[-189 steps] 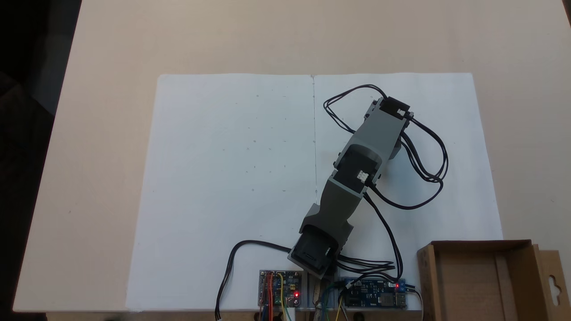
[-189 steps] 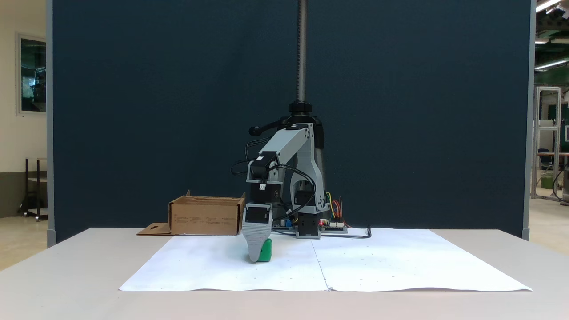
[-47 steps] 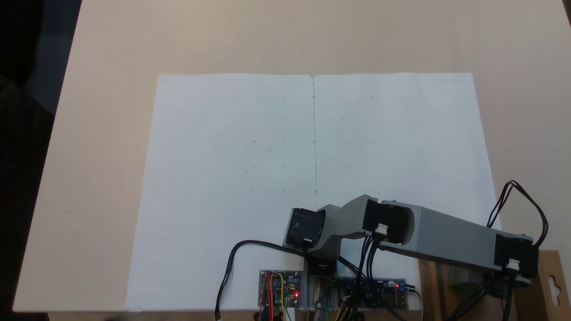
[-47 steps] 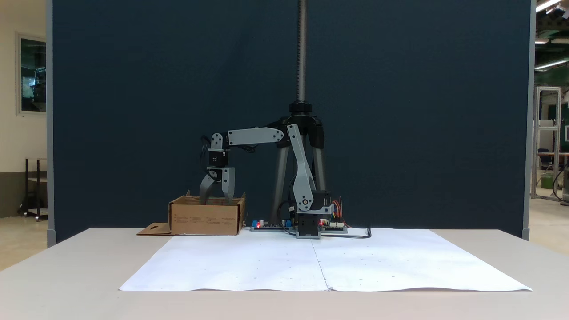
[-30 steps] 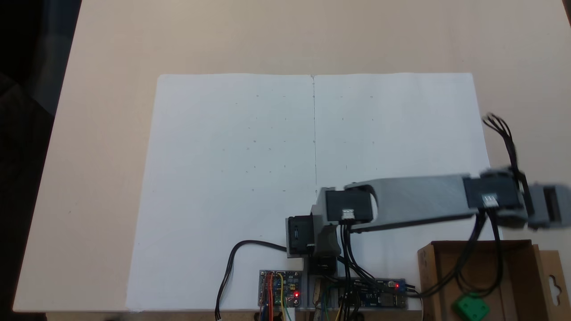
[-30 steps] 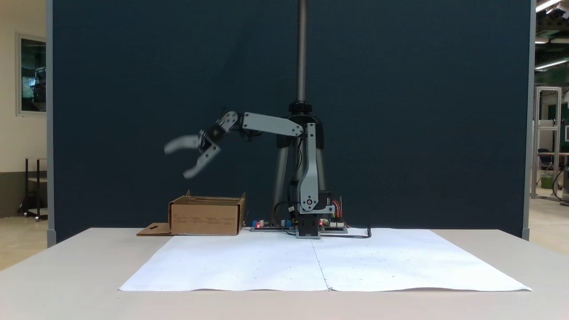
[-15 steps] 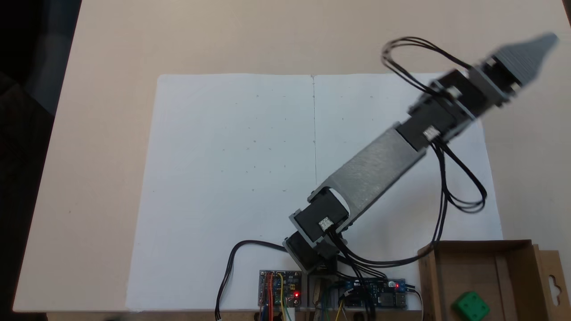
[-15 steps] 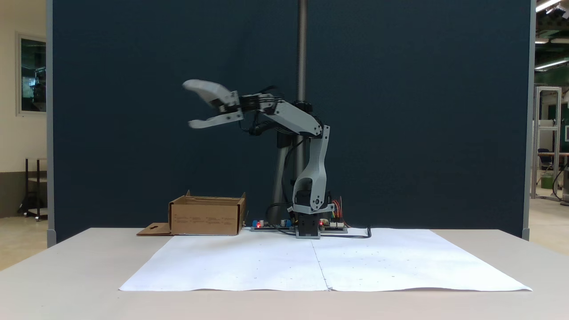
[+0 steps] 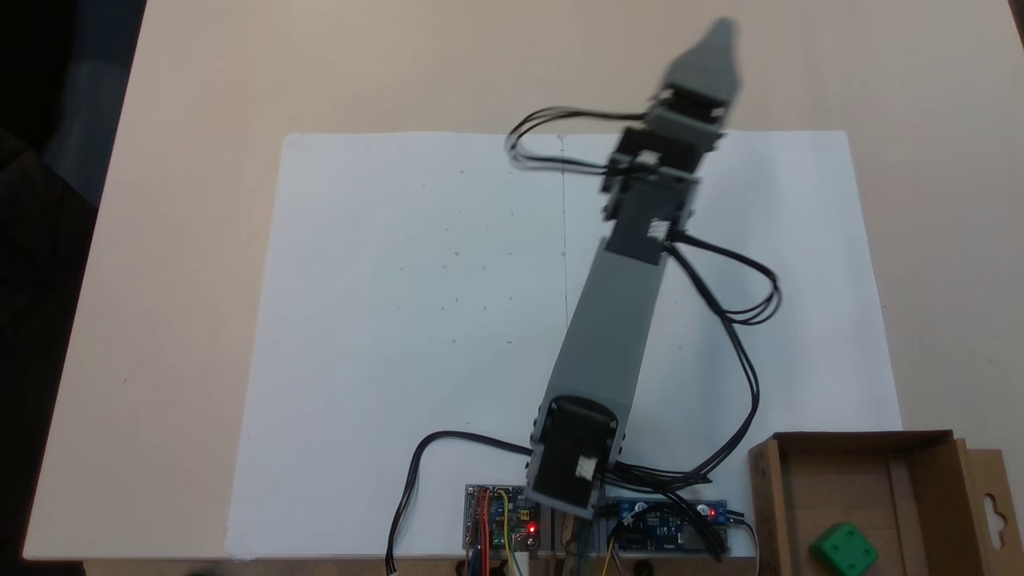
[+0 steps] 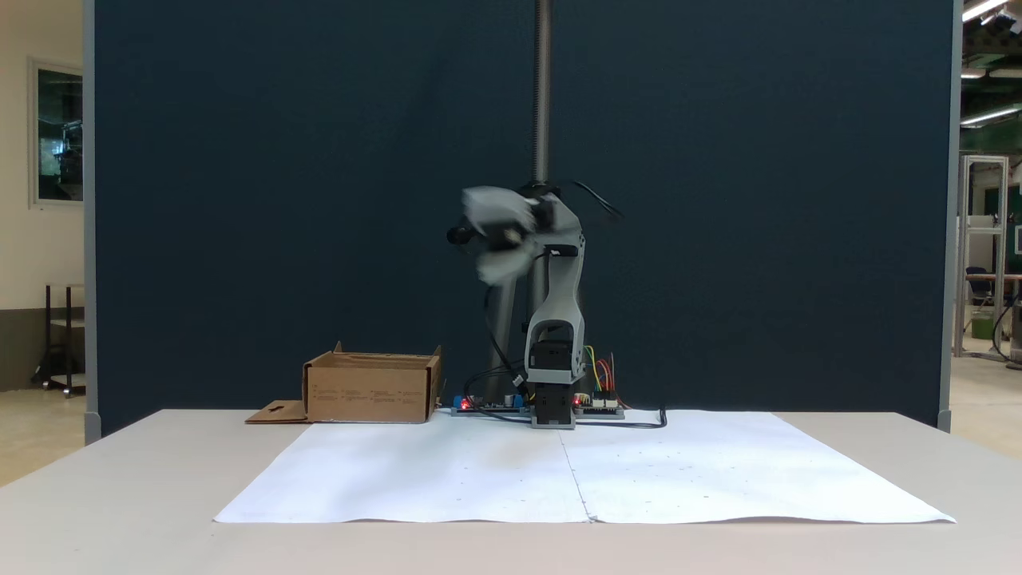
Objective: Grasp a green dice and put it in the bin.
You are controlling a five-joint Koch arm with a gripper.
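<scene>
While the green dice (image 9: 843,550) lies inside the bin (image 9: 770,496), the arm stretches out high above the white paper (image 9: 400,320), well apart from both. Its blurred gripper (image 10: 497,241) holds nothing, jaws spread one above the other.

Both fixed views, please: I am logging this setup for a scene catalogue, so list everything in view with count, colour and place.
green dice: one, bright green, inside the bin.
bin: one, brown cardboard, at the table edge beside the arm's base.
paper sheets: two, white, side by side on the table.
table: one, beige, under everything.
circuit boards: two, with red lights, by the arm's base.
partition: one, dark blue, behind the table.
arm: one, grey and black, stretched over the paper.
gripper: one, grey, raised, motion-blurred, jaws apart.
</scene>
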